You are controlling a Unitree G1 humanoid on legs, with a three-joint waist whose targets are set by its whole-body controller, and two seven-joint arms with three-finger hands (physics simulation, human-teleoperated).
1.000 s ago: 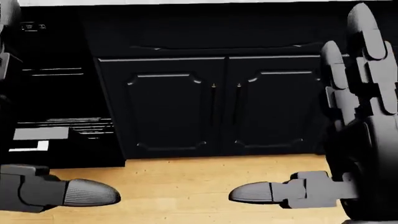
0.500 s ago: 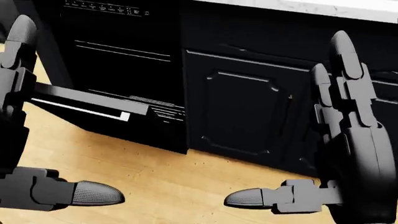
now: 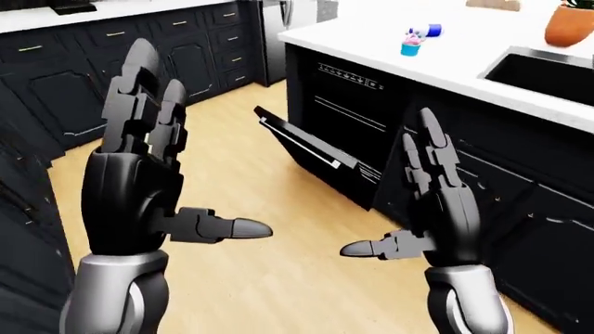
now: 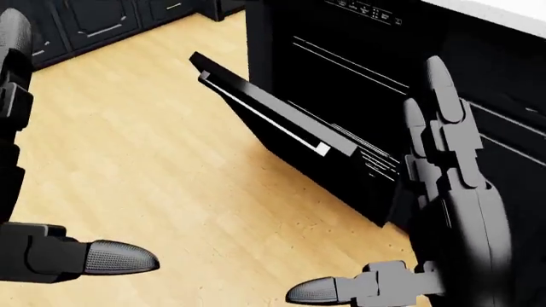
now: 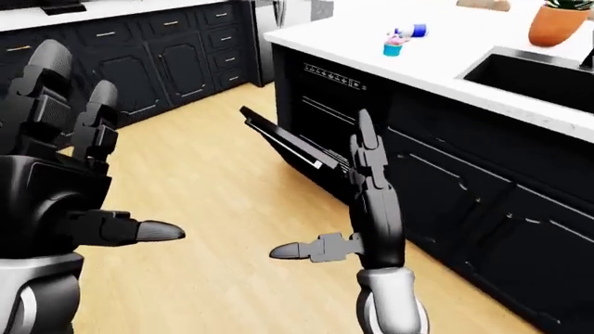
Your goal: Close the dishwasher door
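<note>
progress: not started as far as shown; black dishwasher door (image 3: 311,146) hangs partly open, tilted out over the floor, neither hand touching it
door location: centre of the left-eye view, hinged low on the black dishwasher front (image 3: 357,104) under the white surface (image 3: 390,52), beyond and between the two hands
left hand (image 3: 139,188): fingers spread apart, upright, thumb out, holding nothing, well apart from the door
right hand (image 3: 436,202): fingers apart, upright, empty, nearer the door but not in contact
left to do: my guess, get a hand under or against the door panel and push it up shut
hidden: door hinge and dishwasher inside too dark to read; right hand covers part of the dark cabinet (image 5: 464,209); left hand cut off at the head view's left edge
small items: blue and pink things (image 3: 418,38) on the surface, too small to name
</note>
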